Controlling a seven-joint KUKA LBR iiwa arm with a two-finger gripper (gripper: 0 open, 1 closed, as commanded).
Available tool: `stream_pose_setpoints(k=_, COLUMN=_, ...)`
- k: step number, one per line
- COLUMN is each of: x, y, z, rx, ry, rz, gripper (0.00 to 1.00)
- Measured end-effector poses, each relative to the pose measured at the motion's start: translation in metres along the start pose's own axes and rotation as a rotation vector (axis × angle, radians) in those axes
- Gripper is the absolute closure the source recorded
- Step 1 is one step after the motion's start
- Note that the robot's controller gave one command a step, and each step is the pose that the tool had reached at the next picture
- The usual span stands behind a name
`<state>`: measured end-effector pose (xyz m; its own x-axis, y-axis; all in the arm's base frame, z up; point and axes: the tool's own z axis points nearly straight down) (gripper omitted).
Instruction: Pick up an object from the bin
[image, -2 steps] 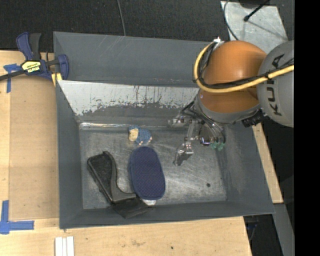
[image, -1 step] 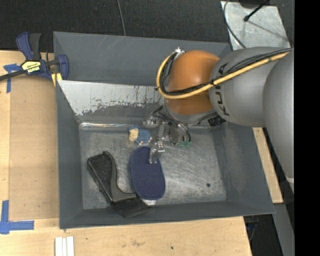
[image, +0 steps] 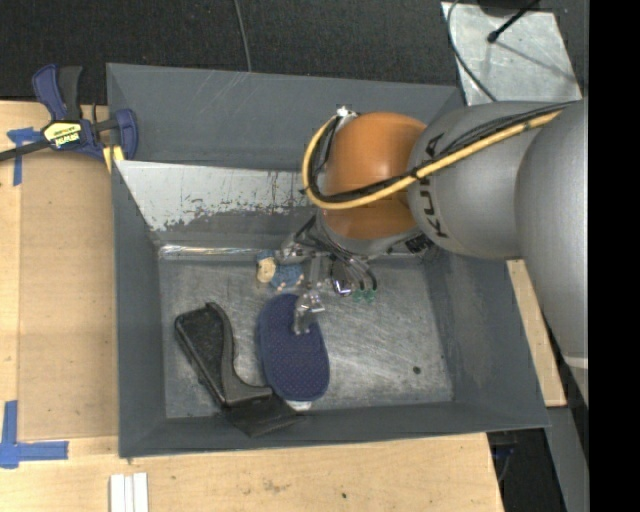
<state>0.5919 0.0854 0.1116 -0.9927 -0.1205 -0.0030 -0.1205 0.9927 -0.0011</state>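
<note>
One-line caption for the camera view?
Gripper at the far end of a blue oval pad in the grey bin, black bent object lying beside it.

You have a grey bin (image: 140, 300), its floor scuffed pale. Centre: dark blue oval pad (image: 295, 365), finely dotted, white edge at its 6 o'clock. At 8 o'clock: plain black bent piece (image: 215, 355). At the pad's 11 o'clock: small tan scrap (image: 266, 268). The wrist cover (image: 370, 170) is orange, its cable (image: 470, 145) yellow.

In my bin (image: 480, 330) I see several loose things, among them one dark blue oval pad (image: 293, 360) near the front edge, one black bent piece (image: 212, 350) toward the front left corner, and one small tan lump (image: 266, 268) by the back wall.
</note>
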Motion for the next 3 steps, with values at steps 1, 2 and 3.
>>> stream_pose_setpoints(k=1, x=-0.007, y=0.007, z=0.016, rx=0.004, ry=-0.012, rz=-0.183, gripper=0.00)
stream_pose_setpoints(k=2, x=-0.014, y=0.010, z=0.012, rx=-0.001, ry=-0.047, rz=-0.182, gripper=1.00)
stream_pose_setpoints(k=3, x=-0.026, y=0.007, z=-0.109, rx=0.000, ry=-0.008, rz=-0.491, gripper=1.00)
